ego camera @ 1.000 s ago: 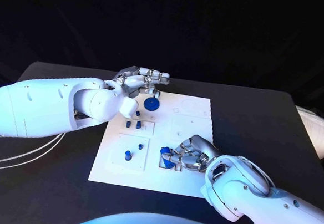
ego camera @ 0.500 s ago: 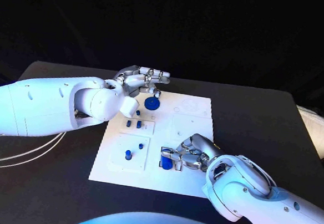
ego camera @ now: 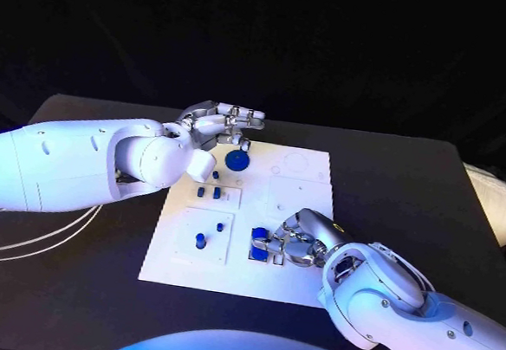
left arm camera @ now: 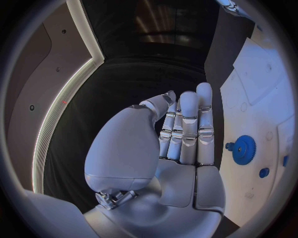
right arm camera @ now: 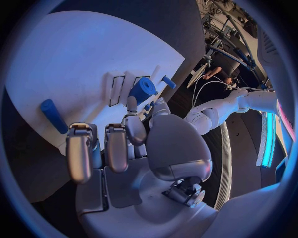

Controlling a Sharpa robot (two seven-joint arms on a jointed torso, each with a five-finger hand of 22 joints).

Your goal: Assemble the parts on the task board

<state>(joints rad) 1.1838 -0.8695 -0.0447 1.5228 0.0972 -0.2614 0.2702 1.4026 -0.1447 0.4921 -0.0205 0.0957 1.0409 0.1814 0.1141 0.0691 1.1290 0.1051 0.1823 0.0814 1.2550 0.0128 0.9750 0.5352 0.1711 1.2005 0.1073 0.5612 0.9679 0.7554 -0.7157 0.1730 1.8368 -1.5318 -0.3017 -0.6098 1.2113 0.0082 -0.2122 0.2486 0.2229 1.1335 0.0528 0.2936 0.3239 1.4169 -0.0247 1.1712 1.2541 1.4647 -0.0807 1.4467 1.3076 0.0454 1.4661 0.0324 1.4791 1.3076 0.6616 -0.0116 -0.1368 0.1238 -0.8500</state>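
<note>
The white task board (ego camera: 289,188) lies mid-table. A blue gear (ego camera: 237,161) sits on its far left part, also seen as the gear (left arm camera: 244,149) in the left wrist view. My left hand (ego camera: 218,125) hovers just beyond the gear with straight fingers (left arm camera: 188,130) and holds nothing. My right hand (ego camera: 301,241) hovers over the board's near middle. It pinches a blue cylinder (right arm camera: 143,90) between thumb and a finger, upright over the slots; the same cylinder (ego camera: 261,236) shows at its fingertips in the head view. A blue peg (right arm camera: 52,115) lies loose beside it.
Two small blue pegs (ego camera: 208,193) stand in a square plate on the board's left, and two more pegs stand in the plate nearer me. White cables (ego camera: 17,249) trail over the black table (ego camera: 416,188) at the left.
My right hand has shifted slightly at the board's near middle, moving the blue cylinder a little at its fingertips. The left hand has stayed beside the gear.
</note>
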